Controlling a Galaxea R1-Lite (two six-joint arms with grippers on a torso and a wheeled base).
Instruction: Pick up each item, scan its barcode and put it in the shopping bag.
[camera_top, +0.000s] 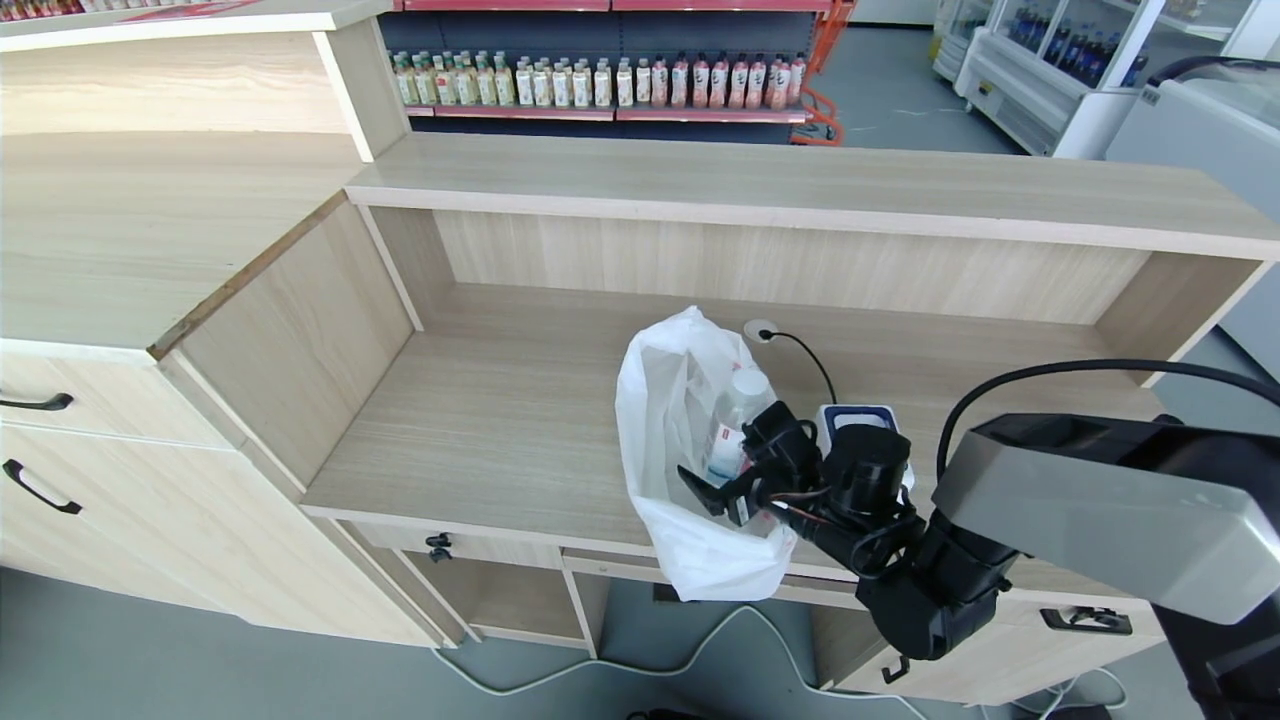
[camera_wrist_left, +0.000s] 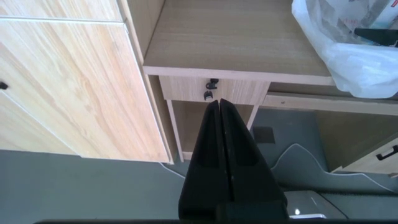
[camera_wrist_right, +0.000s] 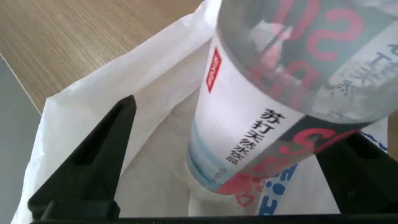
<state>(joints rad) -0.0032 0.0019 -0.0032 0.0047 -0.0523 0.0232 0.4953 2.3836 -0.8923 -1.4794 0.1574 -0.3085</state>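
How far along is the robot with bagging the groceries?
Done: a clear bottle stands inside the white shopping bag. In hand: the right claw sits open around it at the bag's mouth, seemingly letting go. Left: probably just withdrawing the claw.

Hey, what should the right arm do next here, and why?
Probably lift the right gripper straight up out of the shopping bag. Its jaws stand open, with a gap beside the bottle, which already sits inside the bag, so the drop looks done; rising straight should avoid snagging the plastic.
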